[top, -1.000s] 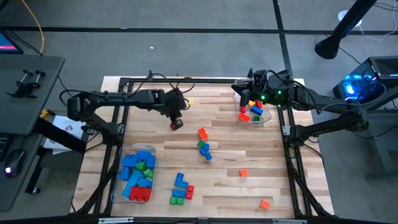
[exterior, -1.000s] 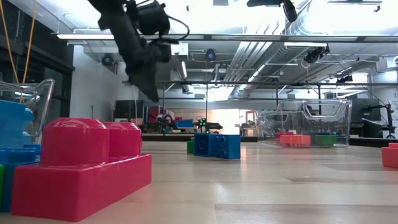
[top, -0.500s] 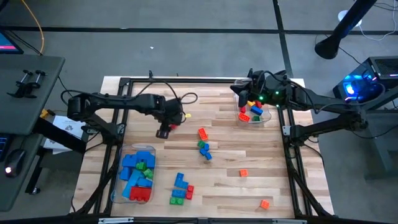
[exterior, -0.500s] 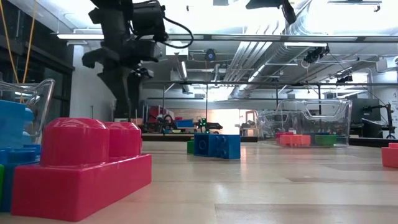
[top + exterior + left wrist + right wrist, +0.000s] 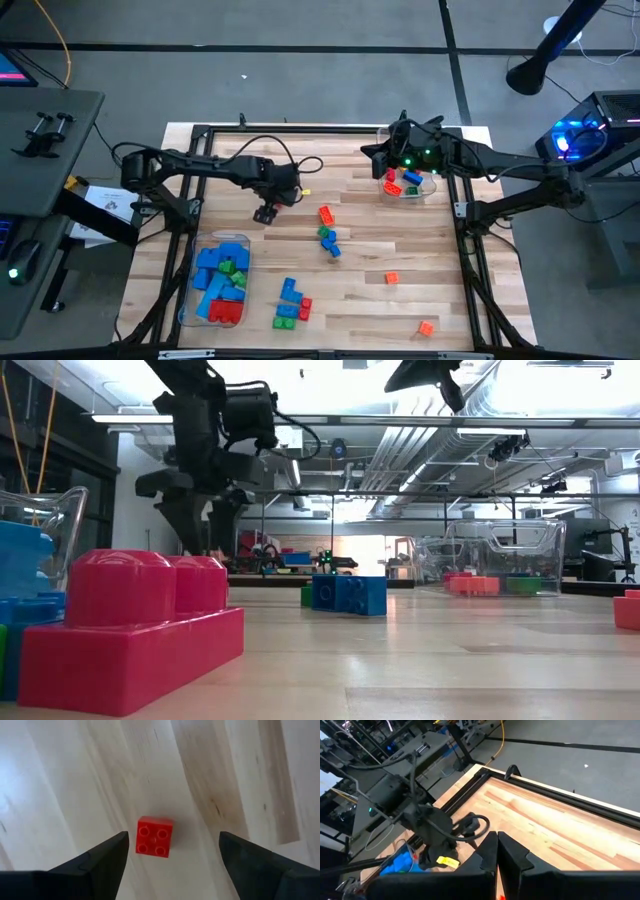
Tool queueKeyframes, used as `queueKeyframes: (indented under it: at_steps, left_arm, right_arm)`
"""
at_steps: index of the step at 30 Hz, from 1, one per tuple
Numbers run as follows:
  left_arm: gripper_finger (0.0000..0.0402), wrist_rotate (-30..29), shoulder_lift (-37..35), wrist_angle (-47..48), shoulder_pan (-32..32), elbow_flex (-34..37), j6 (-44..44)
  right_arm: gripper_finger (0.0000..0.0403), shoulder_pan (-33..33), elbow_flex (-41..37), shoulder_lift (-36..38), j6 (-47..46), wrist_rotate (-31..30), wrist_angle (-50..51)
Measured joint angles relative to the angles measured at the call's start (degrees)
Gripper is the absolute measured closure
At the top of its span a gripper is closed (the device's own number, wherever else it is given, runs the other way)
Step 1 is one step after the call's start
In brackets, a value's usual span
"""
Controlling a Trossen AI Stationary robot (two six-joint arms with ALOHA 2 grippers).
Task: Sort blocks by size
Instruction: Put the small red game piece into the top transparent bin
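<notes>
Left gripper (image 5: pixel 265 213) hangs over the bare wood of the counter (image 5: pixel 400 300), near its left-centre, fingers spread wide with nothing between them. Straight below, in its wrist view, a small red four-stud block (image 5: pixel 155 836) lies flat on the boards, framed by the two fingers — stud side up, touching neither. My reading: the gripper stands centred above it so the fingers could come down on either side; whether it is about to pick or has just let go I cannot tell.

Right gripper (image 5: pixel 375 152) sits at the far right of the counter, just beside the clear tub (image 5: pixel 432 186) holding a few small bricks in red, blue and yellow. Its fingers are pressed together, empty — it looks parked near its own bin, out of the left arm's way.

Near-left tub (image 5: pixel 190 290) is packed with larger blue blocks plus a big red one and some green; so large seems to go left, small goes right.

Still unsorted on the open counter: a red-green-blue cluster (image 5: pixel 328 236) at the middle, a blue, green and red group (image 5: pixel 291 303) at the near edge, and two small orange blocks (image 5: pixel 391 278) well apart toward the right. Roughly mid-task, I'd say.
</notes>
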State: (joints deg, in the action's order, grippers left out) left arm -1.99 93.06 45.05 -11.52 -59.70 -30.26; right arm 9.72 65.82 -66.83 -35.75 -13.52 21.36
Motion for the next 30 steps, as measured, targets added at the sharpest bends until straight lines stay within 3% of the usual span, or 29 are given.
queueKeyframes:
  at_steps: [14, 23, 26, 30]
  left_arm:
    - [0.0103, -0.1, 8.8, -1.2, -3.9, 0.0, -8.2]
    - [0.0108, 2.0, 11.3, -3.0, -4.7, -0.1, -6.7]
    - [0.0143, 1.7, 11.7, -3.1, -4.7, -0.2, -6.1]
    - [0.0256, 1.5, 11.7, -4.5, -4.7, -0.2, -2.6]
  right_arm:
    - [0.0402, 0.0, 0.0, 0.4, -0.3, 0.5, -0.4]
    - [0.0402, 0.0, 0.0, 0.7, -1.3, 0.6, -0.8]
    - [0.0402, 0.0, 0.0, 2.1, -1.7, 3.4, -3.1]
    - [0.0402, -1.1, 0.0, 5.8, -1.3, 5.2, -6.5]
